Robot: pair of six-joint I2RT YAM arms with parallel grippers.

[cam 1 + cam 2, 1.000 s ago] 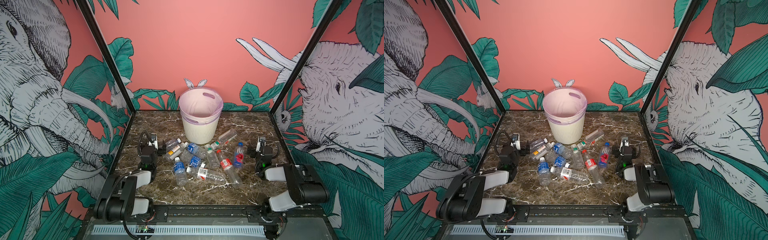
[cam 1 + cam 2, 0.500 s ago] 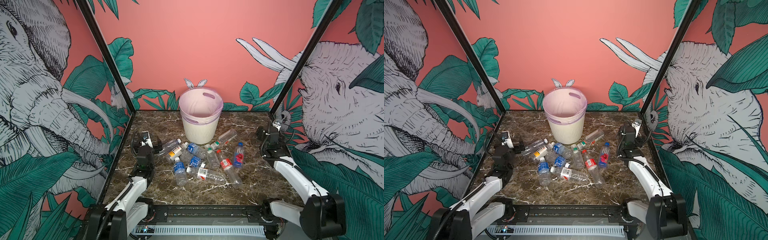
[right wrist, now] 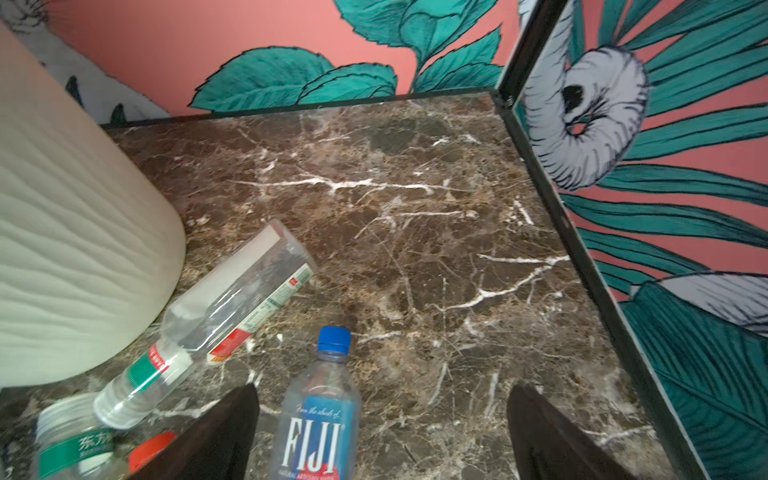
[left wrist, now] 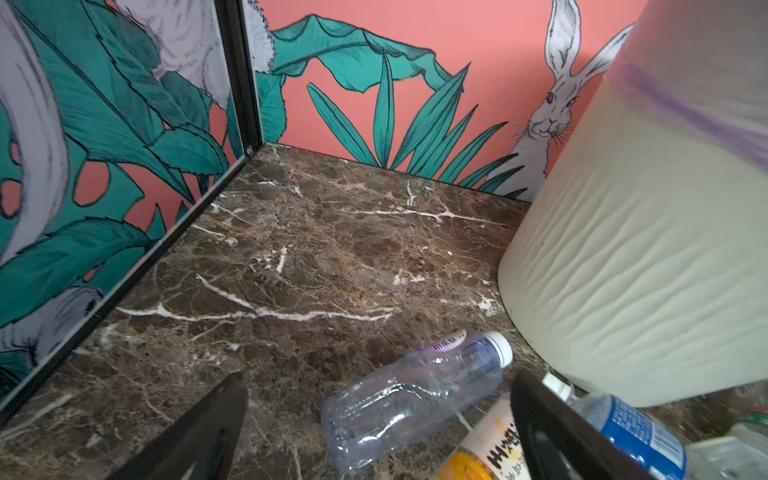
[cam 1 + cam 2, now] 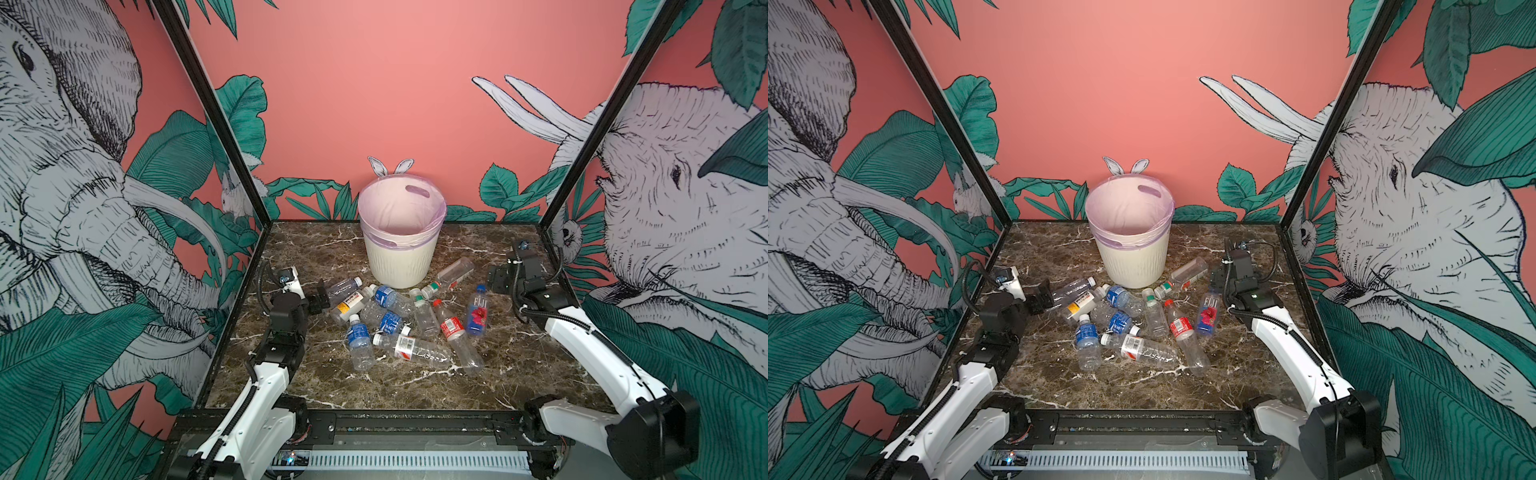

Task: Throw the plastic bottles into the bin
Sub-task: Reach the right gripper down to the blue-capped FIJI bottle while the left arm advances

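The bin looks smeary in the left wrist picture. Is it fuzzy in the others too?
Left wrist view: the bin blurs toward its lilac rim; right wrist view: its ribbed wall is a little soft; both top views: it is sharp, ribs clear.

2 white arms (image 5: 590, 345), black joints (image 5: 286, 320), black cables (image 5: 540, 314)

Left gripper (image 5: 322, 296), right gripper (image 5: 497, 279) advanced from rest toward bottles (image 5: 390, 322).

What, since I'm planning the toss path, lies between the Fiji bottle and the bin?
A clear green-banded bottle lying on its side beside the bin, clearest in the right wrist view.
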